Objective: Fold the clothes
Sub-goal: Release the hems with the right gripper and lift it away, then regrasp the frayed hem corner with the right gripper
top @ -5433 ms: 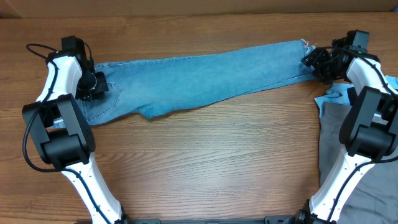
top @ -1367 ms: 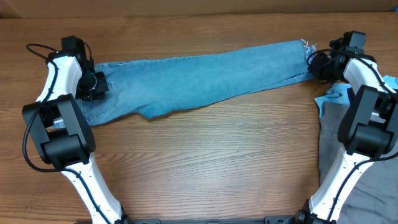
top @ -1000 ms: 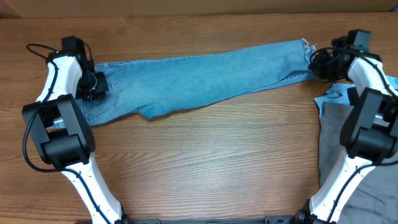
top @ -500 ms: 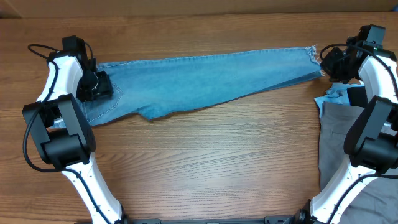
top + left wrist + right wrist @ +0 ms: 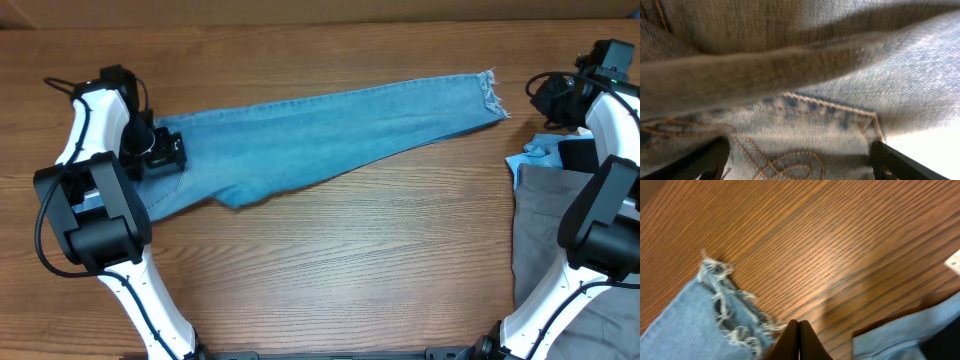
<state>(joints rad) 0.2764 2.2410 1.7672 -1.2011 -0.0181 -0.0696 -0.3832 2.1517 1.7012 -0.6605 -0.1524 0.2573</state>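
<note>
**One pair of jeans (image 5: 330, 125) laid out long, left gripper (image 5: 165, 152) spread, right gripper (image 5: 548, 97) closed**

One long band of light blue denim runs across the upper half of the overhead frame, lying flat on the wooden table (image 5: 350, 260). Its waist end sits at the left. Its frayed hem (image 5: 488, 92) reaches toward the upper right.

At the left of the overhead frame, the left gripper is over the waist end. In the left wrist view its fingers (image 5: 705, 159) show at the two bottom corners, set wide apart. Denim with curled pocket stitching (image 5: 790, 165) fills the space between them.

The right gripper hangs at the upper right of the overhead frame, clear of the hem, with bare wood between them. In the right wrist view its fingers (image 5: 792, 339) are pressed together at the bottom centre with nothing between them, and the loose hem threads lie just to their left.

Grey trousers (image 5: 545, 240) lie along the right edge of the overhead frame. A pale-blue garment (image 5: 530, 158) lies just above them.
</note>
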